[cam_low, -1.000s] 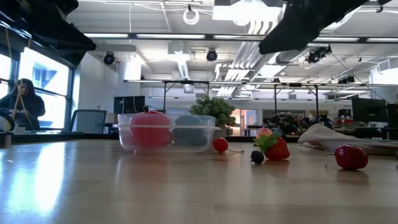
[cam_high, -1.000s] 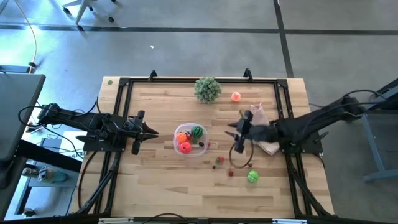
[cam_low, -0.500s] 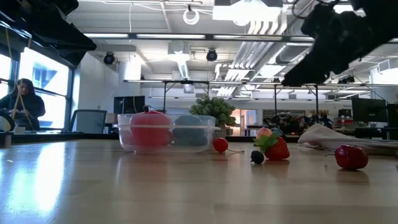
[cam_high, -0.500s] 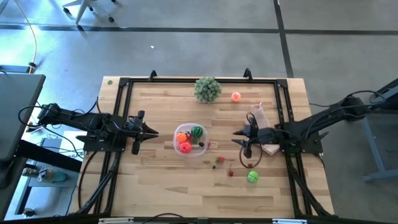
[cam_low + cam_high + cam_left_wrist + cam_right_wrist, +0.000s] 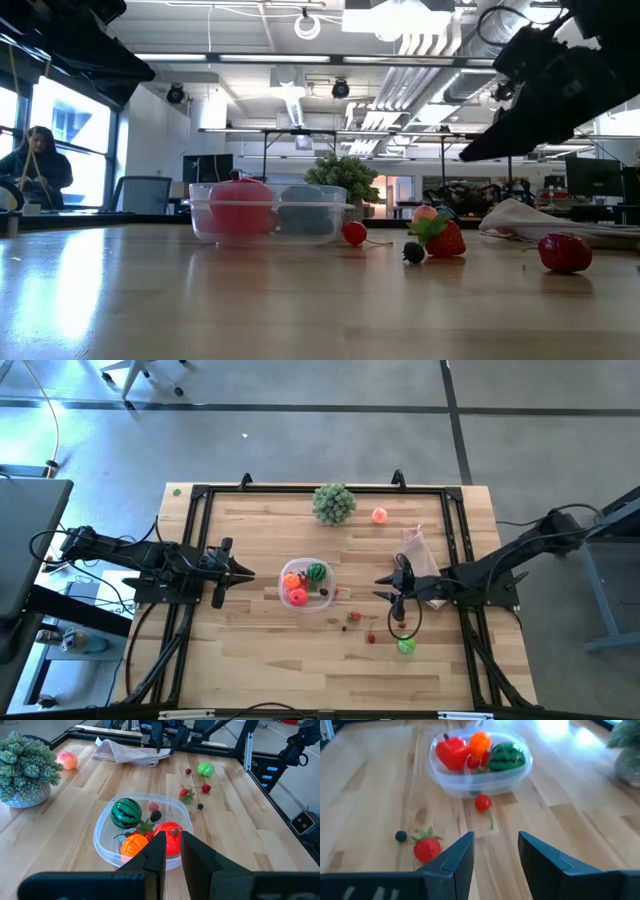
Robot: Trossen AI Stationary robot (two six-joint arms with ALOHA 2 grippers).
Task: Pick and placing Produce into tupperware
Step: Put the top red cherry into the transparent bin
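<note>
Right pincer (image 5: 396, 603), fingers spread and empty, has drawn back toward the green ball (image 5: 406, 646); left pincer (image 5: 246, 573) stays pressed together. Strawberry (image 5: 426, 849) lies on the worktop (image 5: 250, 660) near the tub (image 5: 307, 585): probably light, stiff, best pinched across its body.

2 black jointed arms w/ looping cables, angular fingers.

Overhead looks straight down; low level across table; wrists close; all share tupperware (image 5: 307, 586).
</note>
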